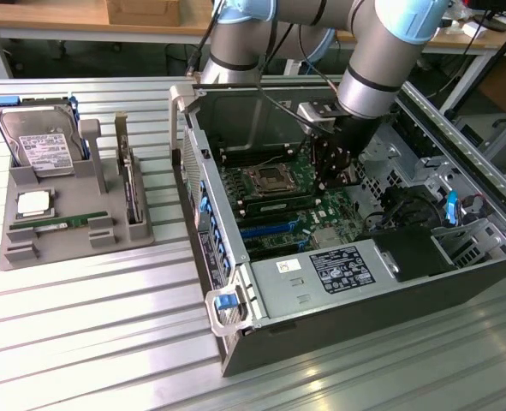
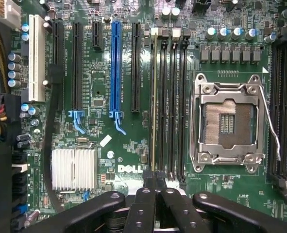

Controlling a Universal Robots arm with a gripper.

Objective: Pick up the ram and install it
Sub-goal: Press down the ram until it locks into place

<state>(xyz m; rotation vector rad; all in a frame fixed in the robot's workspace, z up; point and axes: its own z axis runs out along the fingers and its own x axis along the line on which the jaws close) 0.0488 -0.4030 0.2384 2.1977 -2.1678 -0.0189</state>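
**Ram in its slot, closed gripper at its end**

Ribbed metal tabletop (image 1: 81, 325) carried the whole job, with an open computer case (image 1: 235, 282) lying on its side across the middle. A grey parts tray (image 1: 21, 253) stood well apart toward the exterior view's left. The arm (image 1: 381, 60) reached down from above into the case, its wrist pointing almost straight at the motherboard (image 2: 109, 97).

The gripper (image 2: 155, 180) was pressed together with nothing visibly pinched between its fingers. It hung right over one end of the bank of memory slots beside the empty CPU socket (image 2: 229, 124).

The ram (image 2: 154, 97) stood on edge in the slot farthest from that socket, its thin top edge running away from the fingertips. Whether the fingers touched it could not be told. A second stick (image 1: 60, 224) lay flat in the tray.

By the look of it the step in hand was seating, not picking. Seating called for pressure straight down and in line with the slot, since a skewed push could bind the board
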